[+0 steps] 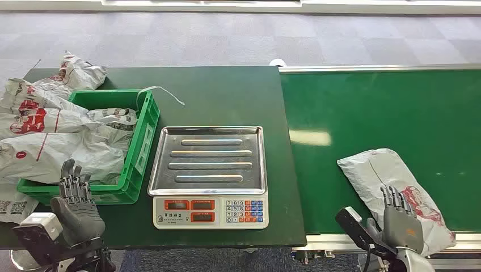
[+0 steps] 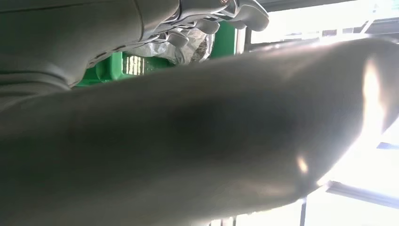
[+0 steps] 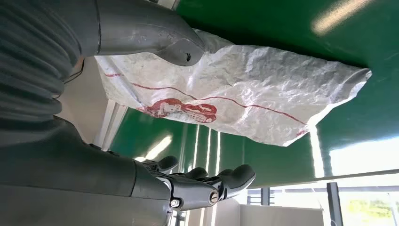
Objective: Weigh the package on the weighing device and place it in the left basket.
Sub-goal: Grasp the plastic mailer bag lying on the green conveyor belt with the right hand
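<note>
The crinkled white plastic mailer package with red print (image 1: 391,184) lies flat on the green conveyor belt (image 1: 397,113), at its near edge, and the robot's right hand (image 1: 401,222) hovers over its near end with fingers spread and nothing held, which looks like the approach for a first pick. The silver-trayed electronic weighing scale (image 1: 209,160) stands bare on the dark green table (image 1: 227,90) between belt and basket, seemingly ready to receive the package. The green plastic crate basket (image 1: 139,148) at the left already holds several similar white mailer bags (image 1: 57,139), some spilling over its rim, while the left hand (image 1: 76,207) waits just in front of it, fingers apart and empty.
</note>
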`<state>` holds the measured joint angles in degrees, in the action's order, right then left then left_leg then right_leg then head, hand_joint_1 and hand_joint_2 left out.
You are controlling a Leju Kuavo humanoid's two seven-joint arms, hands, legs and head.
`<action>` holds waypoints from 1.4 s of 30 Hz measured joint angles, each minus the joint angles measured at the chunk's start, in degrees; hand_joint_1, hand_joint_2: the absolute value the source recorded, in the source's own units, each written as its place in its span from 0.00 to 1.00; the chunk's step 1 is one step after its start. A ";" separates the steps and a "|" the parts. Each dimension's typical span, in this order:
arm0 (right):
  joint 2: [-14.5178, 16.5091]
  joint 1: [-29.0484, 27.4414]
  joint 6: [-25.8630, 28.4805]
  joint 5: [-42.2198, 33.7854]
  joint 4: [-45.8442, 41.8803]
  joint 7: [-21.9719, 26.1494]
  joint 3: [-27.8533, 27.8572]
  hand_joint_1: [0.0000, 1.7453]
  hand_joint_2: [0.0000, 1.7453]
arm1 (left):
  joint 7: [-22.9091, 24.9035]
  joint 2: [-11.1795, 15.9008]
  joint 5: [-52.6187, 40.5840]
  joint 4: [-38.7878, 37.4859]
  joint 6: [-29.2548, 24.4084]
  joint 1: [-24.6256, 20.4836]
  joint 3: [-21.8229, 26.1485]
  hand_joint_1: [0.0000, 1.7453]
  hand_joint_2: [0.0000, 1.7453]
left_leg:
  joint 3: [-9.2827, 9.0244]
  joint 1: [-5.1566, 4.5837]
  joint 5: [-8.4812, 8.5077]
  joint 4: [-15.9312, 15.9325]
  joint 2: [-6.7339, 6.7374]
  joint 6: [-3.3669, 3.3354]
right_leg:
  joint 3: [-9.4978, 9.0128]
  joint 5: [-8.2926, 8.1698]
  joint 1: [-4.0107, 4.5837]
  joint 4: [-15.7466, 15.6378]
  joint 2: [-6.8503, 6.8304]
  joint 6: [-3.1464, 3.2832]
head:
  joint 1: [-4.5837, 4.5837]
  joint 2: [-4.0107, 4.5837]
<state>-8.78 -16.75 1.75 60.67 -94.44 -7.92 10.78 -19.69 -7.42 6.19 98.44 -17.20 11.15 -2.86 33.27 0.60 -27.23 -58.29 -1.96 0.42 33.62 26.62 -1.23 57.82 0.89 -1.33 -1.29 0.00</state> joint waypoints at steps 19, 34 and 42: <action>1.44 5.08 8.12 2.12 8.48 8.91 5.96 0.00 1.00 | 0.30 -0.29 0.72 -0.16 0.81 0.49 0.02 0.00 0.00 | -0.01 0.00 0.00 0.00 0.05 0.00 | 0.00 -0.02 0.01 0.00 0.04 0.02 | 0.00 0.00; 3.99 17.78 -11.85 -12.50 30.74 14.72 -0.94 0.00 1.00 | 1.08 -0.48 0.75 -3.91 1.40 -2.52 -0.95 0.00 0.00 | -0.08 0.03 0.01 0.00 0.20 0.01 | -0.04 -0.05 0.04 0.01 0.14 0.05 | -0.01 0.00; 4.19 24.52 -11.30 -13.34 44.29 15.14 -7.39 0.00 1.00 | 1.16 -0.26 1.10 -6.74 1.44 -4.63 -1.96 0.00 0.00 | -0.67 0.12 -0.31 0.00 1.04 0.16 | -0.38 -0.08 0.20 -0.06 1.00 0.21 | -0.01 0.00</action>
<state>-4.59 7.77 -9.55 47.34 -50.16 7.21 3.39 -18.53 -7.68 7.29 91.70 -15.76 6.52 -4.82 32.59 0.71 -27.54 -58.29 -0.91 0.58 33.24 26.54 -1.03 57.76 1.89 -1.12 -1.30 0.00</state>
